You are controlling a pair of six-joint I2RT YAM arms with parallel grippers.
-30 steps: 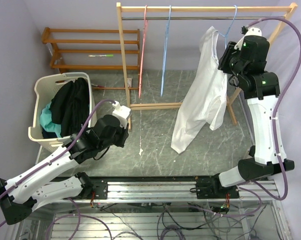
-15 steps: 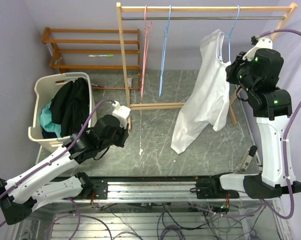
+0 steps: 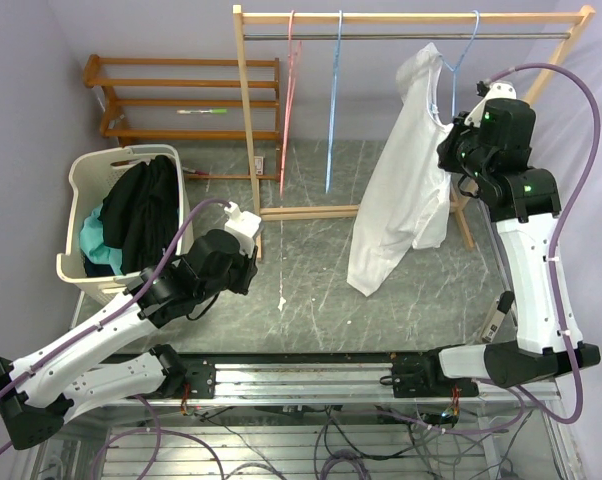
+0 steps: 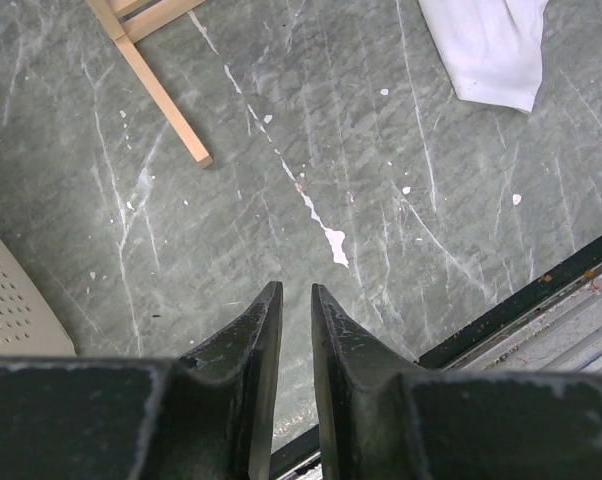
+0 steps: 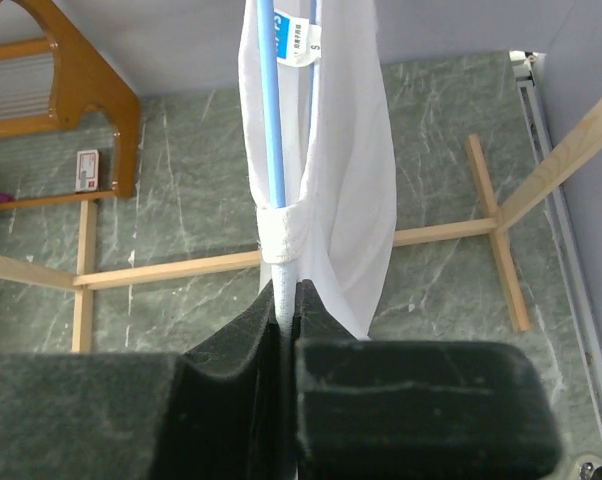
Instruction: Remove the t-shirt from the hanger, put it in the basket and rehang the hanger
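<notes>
Right gripper [image 5: 284, 292], jaws clamped on the white t-shirt [image 3: 406, 190] at the blue hanger [image 5: 272, 120], has swung back toward nine o'clock, garment still hung at the rail's right; left gripper [image 4: 291, 300] idle, jaws nearly together.

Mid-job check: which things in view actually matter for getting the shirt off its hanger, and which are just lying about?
Part of the job:
- white t-shirt
- blue hanger it hangs on
- right gripper, jaws shut on the shirt's edge
- wooden clothes rack

Lying about:
- pink hanger and second blue hanger, both bare
- laundry basket of dark clothes
- wooden shelf
- left gripper, holding nothing
</notes>
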